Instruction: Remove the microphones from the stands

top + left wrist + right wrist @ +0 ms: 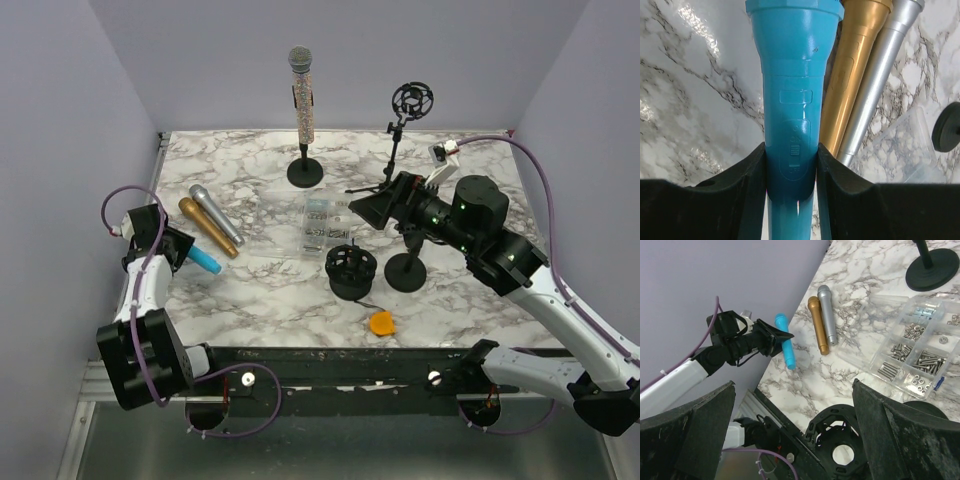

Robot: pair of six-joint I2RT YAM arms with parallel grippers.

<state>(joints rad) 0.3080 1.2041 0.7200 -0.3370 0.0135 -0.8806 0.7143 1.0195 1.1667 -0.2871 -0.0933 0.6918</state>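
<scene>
Our left end effector (791,167) pinches the blue microphone (790,60), its long axis toward twelve o'clock and the gold microphone (850,75) just beside it at one o'clock. We judge it well clear of the empty stand (405,270), where our right end effector (372,207) hangs spread.

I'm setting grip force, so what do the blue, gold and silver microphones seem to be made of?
Blue microphone: probably moulded plastic, smooth and slightly glossy; switch recess and lettering are moulded in. Gold microphone and silver microphone: satin metallic sheen with soft highlights; could be metal or metallic-painted plastic, not settled by looks.
</scene>
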